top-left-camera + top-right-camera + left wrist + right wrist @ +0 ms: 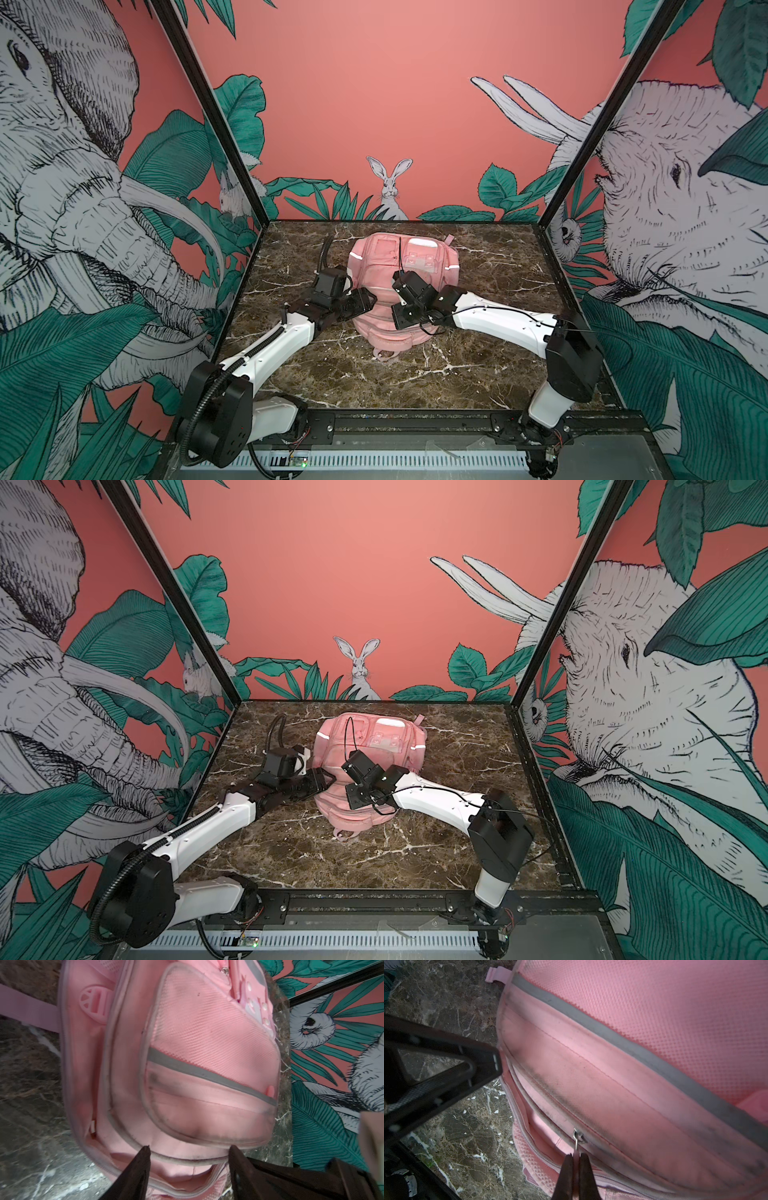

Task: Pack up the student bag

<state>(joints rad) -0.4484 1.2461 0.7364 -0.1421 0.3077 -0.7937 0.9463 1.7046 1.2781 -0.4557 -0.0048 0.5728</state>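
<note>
Student bag lies flat on the marble surface, centre and slightly far, front pockets up, small loop at its near end.

Right gripper: fingers clenched on the pink zipper pull at the bag's near part. To one side of the slider the seam gapes and pink lining shows, so the compartment is part unzipped. Whether it is being opened or closed, cannot tell.

Left gripper: fingers spread apart, grasping nothing, tips just beside the grey piping at the left side of the bag.

Progress: contents not visible, and nothing to be packed shows around the bag. Zip travel left either way.

Bag's look: soft pink weave, grey reflective strip, dark grime along the seams, fabric slack and puckered near the zip.
</note>
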